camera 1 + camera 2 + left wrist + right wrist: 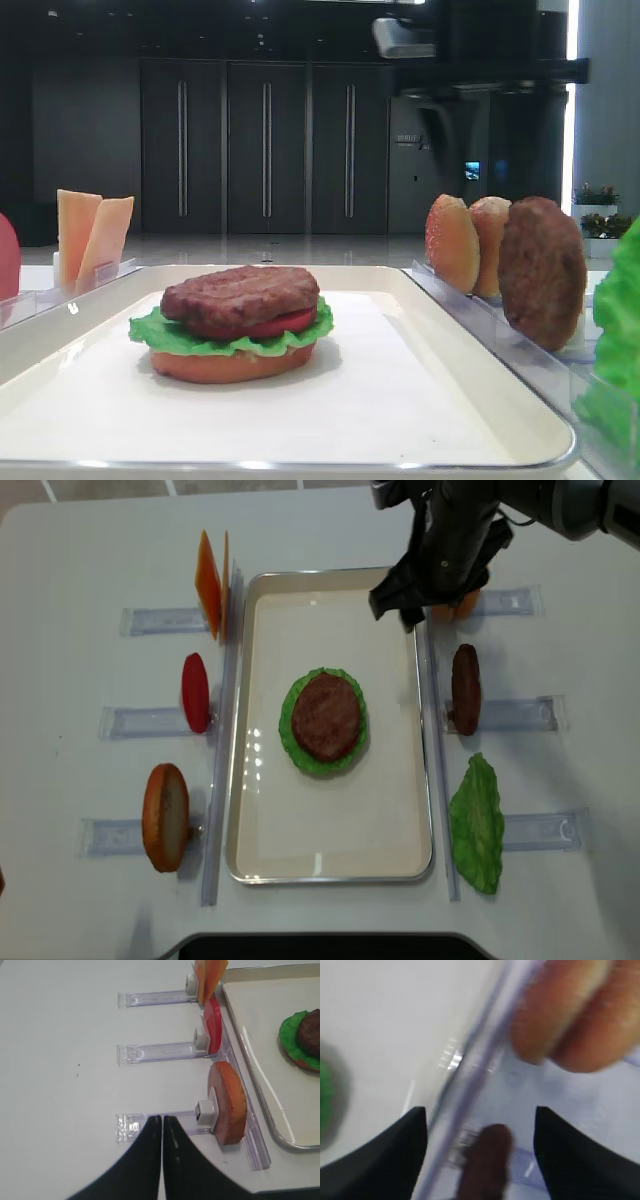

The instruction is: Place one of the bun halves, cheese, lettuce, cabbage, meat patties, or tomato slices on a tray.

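Right hand spread wide, holding nothing, over rack of bun halves beside tray, moving quickly. Patty already crowns stack mid-tray. Left hand pressed together, idle over desk.

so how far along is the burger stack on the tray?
Done: a bottom bun, lettuce, a tomato slice and one of the meat patties are stacked mid tray. In hand: nothing; the right pincer is open and empty at the tray's far right edge, near the racked bun halves. The left pincer is shut. Left: a bun top, and cheese if wanted.
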`<state>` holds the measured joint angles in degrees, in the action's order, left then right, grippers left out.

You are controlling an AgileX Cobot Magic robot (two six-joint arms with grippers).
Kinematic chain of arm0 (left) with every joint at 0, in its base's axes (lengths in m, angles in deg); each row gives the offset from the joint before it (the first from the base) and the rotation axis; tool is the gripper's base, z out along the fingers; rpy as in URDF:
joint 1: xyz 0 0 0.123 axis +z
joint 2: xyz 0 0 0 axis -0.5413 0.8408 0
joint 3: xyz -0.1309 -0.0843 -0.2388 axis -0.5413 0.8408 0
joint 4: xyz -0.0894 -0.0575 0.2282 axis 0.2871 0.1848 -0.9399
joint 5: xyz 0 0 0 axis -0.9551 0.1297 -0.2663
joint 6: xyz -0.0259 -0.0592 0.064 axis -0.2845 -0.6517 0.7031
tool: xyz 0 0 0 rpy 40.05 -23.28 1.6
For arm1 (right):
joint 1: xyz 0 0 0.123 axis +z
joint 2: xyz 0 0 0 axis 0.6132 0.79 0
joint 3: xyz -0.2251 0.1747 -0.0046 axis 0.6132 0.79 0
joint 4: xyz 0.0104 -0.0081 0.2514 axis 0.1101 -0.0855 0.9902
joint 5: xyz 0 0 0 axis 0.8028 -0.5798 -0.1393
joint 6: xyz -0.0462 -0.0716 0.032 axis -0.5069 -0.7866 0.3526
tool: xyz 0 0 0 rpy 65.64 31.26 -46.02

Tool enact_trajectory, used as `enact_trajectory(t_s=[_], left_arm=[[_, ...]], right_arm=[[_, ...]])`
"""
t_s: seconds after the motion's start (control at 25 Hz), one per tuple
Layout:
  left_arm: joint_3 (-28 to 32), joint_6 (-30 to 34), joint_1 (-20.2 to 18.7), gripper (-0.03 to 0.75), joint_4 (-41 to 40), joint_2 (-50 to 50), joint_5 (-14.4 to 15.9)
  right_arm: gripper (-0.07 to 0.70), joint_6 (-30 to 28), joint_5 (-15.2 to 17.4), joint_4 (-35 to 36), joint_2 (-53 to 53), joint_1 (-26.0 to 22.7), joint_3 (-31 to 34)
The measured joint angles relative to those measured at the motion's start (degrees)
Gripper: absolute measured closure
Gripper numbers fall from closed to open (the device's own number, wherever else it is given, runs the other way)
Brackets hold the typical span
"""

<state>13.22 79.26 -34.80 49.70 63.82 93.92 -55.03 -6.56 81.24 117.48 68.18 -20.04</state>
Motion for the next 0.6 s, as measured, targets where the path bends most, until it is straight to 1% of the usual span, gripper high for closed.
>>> enact_trajectory(t_s=[0.04, 0.12, 0.2, 0.28, 0.36, 0.48, 0.6], left_arm=[[0.0, 0.0, 0.0, 0.716, 0.0, 0.0, 0.0], [0.0, 0.0, 0.0, 0.716, 0.0, 0.0, 0.0], [0.0, 0.0, 0.0, 0.716, 0.0, 0.0, 0.0], [0.0, 0.0, 0.0, 0.716, 0.0, 0.0, 0.0], [0.0, 0.0, 0.0, 0.716, 0.0, 0.0, 0.0], [0.0, 0.0, 0.0, 0.716, 0.0, 0.0, 0.0], [0.0, 0.0, 0.0, 0.716, 0.0, 0.0, 0.0]], right_arm=[[0.19, 0.13, 1.34, -1.48, 0.0, -2.55, -0.05], [0.19, 0.03, 3.41, -2.92, 0.0, -9.12, -0.09], [0.19, -0.38, 5.4, -3.86, 0.0, -17.36, -0.16], [0.19, -1.36, 6.51, -3.81, 0.0, -24.39, -0.16], [0.19, -1.99, 6.96, -3.35, -0.33, -30.4, 0.05], [0.19, -2.42, 7.06, -1.82, -2.93, -35.7, 2.34], [0.19, -2.83, 6.98, -1.58, -9.35, -37.2, 7.8]])
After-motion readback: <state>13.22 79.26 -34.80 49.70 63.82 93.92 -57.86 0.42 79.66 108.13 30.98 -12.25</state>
